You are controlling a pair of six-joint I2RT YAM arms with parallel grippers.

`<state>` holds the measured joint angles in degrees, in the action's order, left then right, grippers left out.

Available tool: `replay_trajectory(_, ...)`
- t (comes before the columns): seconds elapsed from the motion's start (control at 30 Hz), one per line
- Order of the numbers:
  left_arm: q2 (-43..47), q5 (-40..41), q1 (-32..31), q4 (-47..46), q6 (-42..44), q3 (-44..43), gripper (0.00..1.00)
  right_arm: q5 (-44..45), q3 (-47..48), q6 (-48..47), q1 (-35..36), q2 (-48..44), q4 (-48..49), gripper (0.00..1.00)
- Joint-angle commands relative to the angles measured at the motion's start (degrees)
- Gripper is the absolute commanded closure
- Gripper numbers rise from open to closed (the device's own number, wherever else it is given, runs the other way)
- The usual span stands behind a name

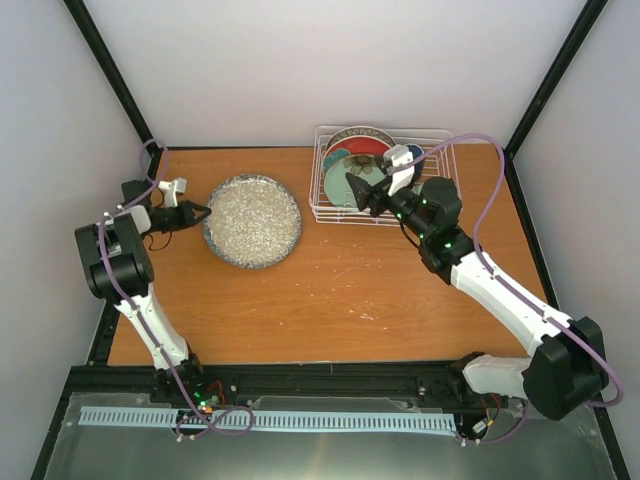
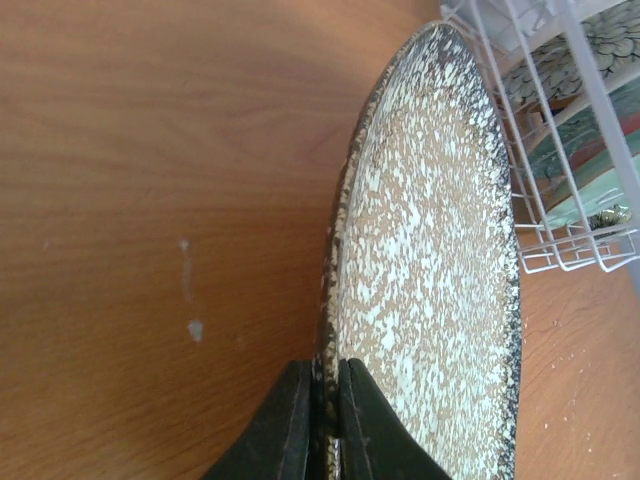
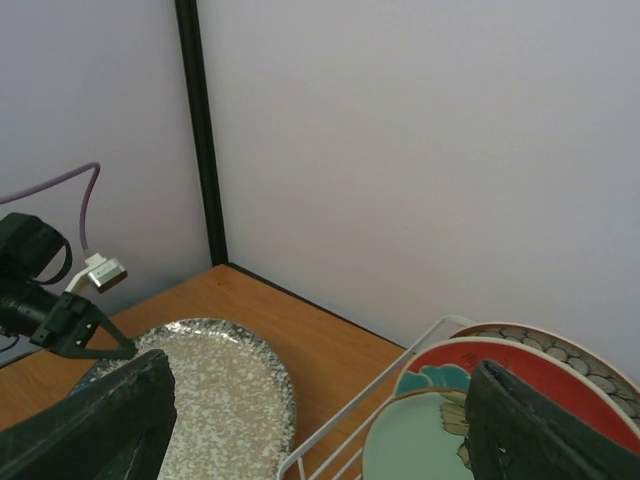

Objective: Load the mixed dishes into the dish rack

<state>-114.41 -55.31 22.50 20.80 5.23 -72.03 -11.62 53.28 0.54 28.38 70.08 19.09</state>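
The left fingers (image 1: 200, 213) pinch the large speckled grey plate (image 1: 252, 220) by its rim, centre-left. The right fingers (image 1: 360, 188) gape empty over the dish rack (image 1: 318, 185), upper right. Grip firmly and stand the plate upright before slotting it in.

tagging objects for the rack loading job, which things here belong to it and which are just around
Belongs to the job: speckled grey plate, gripped at its rim by the left gripper; dish rack; petal-patterned plate, red-rimmed teal plate and pale green plate standing in it; open right gripper.
Just around: purple cables; black frame posts; table.
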Motion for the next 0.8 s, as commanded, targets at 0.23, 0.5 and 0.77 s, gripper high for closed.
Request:
replay_trajectory(0.23, 11.01, -7.27, 0.0, -26.4, -4.17, 8.65, 1.0, -3.08, 5.08, 0.25, 2.36, 6.28, 1.18, 0.21)
replay_trajectory(0.5, 13.28, -8.48, 0.06, -37.82, -5.18, 14.93, 0.99, -13.13, 13.46, -5.71, 4.66, 15.39, -9.63, 0.2)
replay_trajectory(0.77, 16.27, -10.87, 0.33, -42.18, -2.38, 18.7, 0.99, -13.22, 13.09, -10.33, 9.52, 20.75, -17.86, 0.2)
